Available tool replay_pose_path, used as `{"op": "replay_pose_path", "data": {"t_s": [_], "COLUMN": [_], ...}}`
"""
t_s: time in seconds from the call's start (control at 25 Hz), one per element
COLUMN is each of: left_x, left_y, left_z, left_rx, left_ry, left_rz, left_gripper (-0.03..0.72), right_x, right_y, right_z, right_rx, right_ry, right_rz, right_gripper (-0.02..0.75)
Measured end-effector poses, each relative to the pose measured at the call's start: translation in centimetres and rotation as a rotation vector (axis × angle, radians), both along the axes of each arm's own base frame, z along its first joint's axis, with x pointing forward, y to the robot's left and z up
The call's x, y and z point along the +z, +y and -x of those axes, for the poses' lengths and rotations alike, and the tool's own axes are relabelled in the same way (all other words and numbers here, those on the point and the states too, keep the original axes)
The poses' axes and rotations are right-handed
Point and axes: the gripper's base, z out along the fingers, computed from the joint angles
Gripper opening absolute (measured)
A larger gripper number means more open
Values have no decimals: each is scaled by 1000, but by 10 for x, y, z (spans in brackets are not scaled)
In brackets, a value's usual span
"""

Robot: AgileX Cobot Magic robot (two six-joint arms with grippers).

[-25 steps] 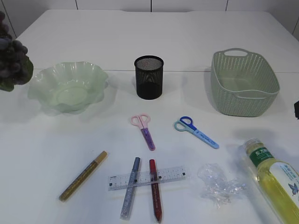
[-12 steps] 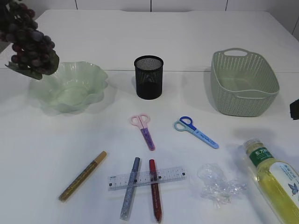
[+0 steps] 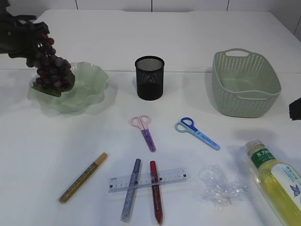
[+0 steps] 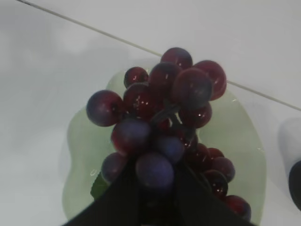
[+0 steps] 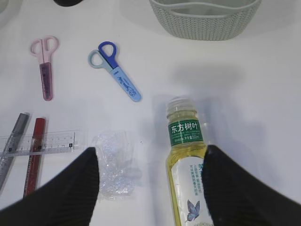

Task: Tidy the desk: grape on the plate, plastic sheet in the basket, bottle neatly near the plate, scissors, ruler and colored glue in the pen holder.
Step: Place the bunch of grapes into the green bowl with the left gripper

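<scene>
Nearest the front edge of the counter (image 3: 141, 33), the bottle (image 3: 277, 179) lies on its side at the right, its lower end cut off by the frame; the right wrist view shows its cap end and green label between the spread jaws of the right gripper (image 5: 150, 188), which grasps nothing. Just left of the bottle sits one crumpled plastic sheet (image 3: 220, 187), clear and hard to make out against the white top. One transparent ruler (image 3: 147, 180) lies across two colored glue sticks, a grey one (image 3: 131, 196) and a red one (image 3: 156, 197); a third, gold glue stick (image 3: 83, 177) lies apart to the left. Farther back are two pairs of scissors, one pink (image 3: 144, 128) and one blue (image 3: 197, 133), near each other but not touching. Beyond them stand one black mesh pen holder (image 3: 150, 77), one green basket (image 3: 245, 83) at the right, and one pale green plate (image 3: 80, 89) at the left. The left gripper (image 4: 155, 197) is clenched on the stem of the grape (image 3: 51, 68) bunch, which hangs over the plate's left rim; the gripper's fingers hide part of the bunch in the wrist view
</scene>
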Motion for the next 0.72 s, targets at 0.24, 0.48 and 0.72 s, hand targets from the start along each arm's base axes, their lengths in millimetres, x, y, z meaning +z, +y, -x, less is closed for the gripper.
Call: {"op": "replay_pose_path", "data": {"t_s": [0.24, 0.48, 0.72], "left_x": [-27, -29, -28], "left_y": [-17, -22, -22], "left_z": [-6, -8, -4], "left_rx": [-33, -40, -43], "left_ry": [47, 33, 77], "left_rz": [4, 4, 8], "left_gripper": [152, 474, 522], "right_x": [0, 0, 0], "right_y": [0, 0, 0], "right_z": [0, 0, 0], "right_rx": [4, 5, 9], "right_ry": [-5, -5, -6], "right_rz": [2, 1, 4], "right_gripper": [531, 531, 531]}}
